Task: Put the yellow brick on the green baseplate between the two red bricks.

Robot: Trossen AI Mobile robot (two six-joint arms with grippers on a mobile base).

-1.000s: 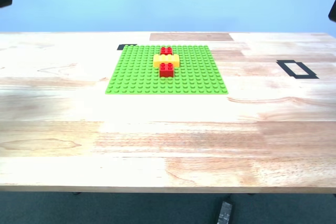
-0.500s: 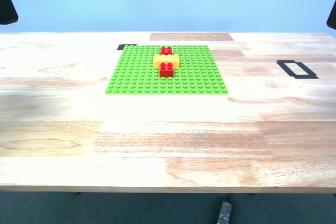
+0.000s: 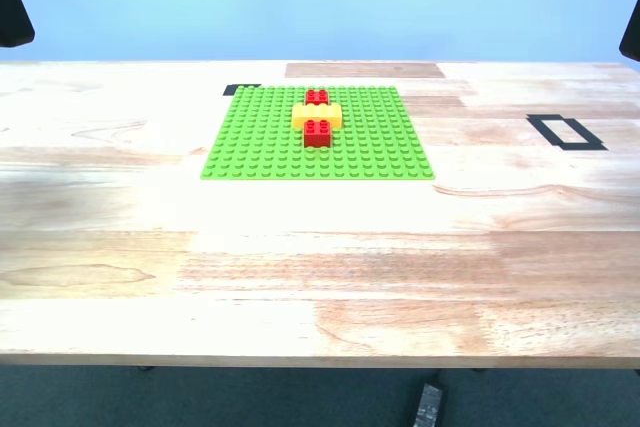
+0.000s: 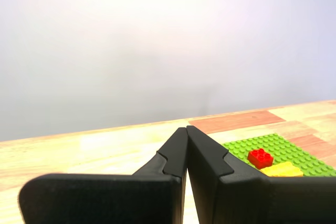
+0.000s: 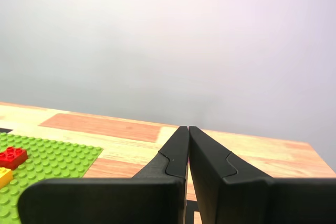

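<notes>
1. In the exterior view only dark slivers of the arms show at the upper corners, cut off by the frame; which arm is which cannot be told there
2. In the first wrist view the yellow brick [image 4: 283, 169] is partly hidden behind the end effector's finger, and only one red brick [image 4: 260, 158] shows; in the second wrist view the yellow brick [image 5: 4, 176] is cut off at the picture's edge beside one red brick [image 5: 12, 157]
3. The green baseplate [image 3: 260, 137] lies flat on the wooden counter [image 3: 320, 267], carrying all three bricks: the yellow brick [image 3: 317, 115] sits between the two red bricks, the far one [image 3: 316, 97] touching its back side and the near one [image 3: 318, 132] touching its front side
4. My first gripper [image 4: 186, 132] is clenched, fingers pressed together on nothing, well apart from the baseplate [image 4: 294, 153]
5. My second gripper [image 5: 188, 131] is likewise clenched and empty, well apart from the baseplate [image 5: 58, 158]
6. A black tape rectangle [image 3: 566, 132] marks the counter, well apart from the baseplate
</notes>
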